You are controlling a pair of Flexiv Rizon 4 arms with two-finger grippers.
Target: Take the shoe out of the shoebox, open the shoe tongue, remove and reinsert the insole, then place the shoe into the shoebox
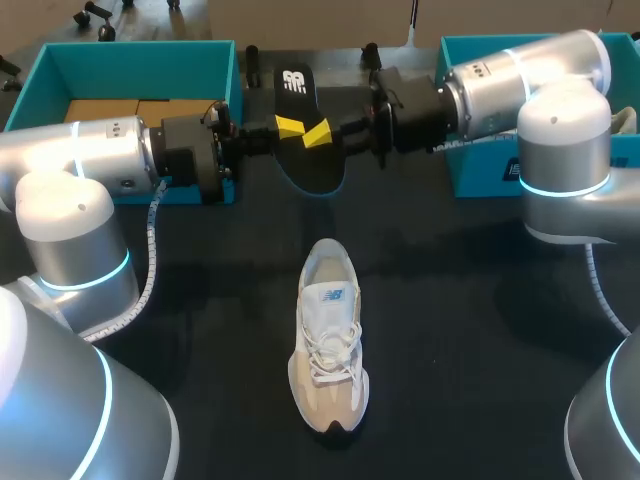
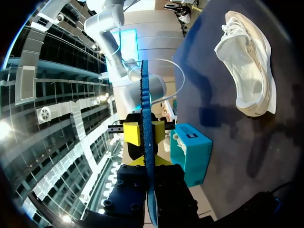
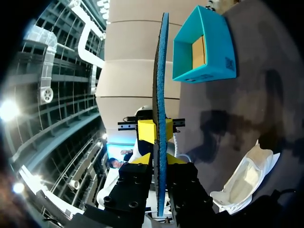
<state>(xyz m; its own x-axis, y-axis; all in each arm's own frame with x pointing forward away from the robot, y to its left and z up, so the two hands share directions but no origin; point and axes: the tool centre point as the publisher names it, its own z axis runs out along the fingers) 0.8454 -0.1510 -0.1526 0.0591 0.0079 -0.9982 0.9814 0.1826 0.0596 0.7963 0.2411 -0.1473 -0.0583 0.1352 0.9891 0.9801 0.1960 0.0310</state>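
Tabletop: one black tabletop (image 1: 450,330); the white and beige lace-up sneaker (image 1: 328,350) stands at its middle and is our landmark.
Shoeboxes: two open teal cardboard boxes, the left teal box (image 1: 150,68) behind the sneaker to our left and the right teal box (image 1: 480,172) behind it to our right, both well apart from it.
Sneaker: one, upright on its sole, heel toward the boxes. We judge it light, soft in the upper and firmer at the sole, and best taken at the heel collar or across the midfoot.
Insole: one thin black foam insole with a blue edge (image 1: 310,165), held in the air behind the sneaker, between the boxes. We judge it very light and floppy, so it wants support at both long edges.
Left gripper (image 2: 145,132): one, pinching the insole, with a yellow tip on each face.
Right gripper (image 3: 159,130): one, pinching the insole likewise from the opposite edge.
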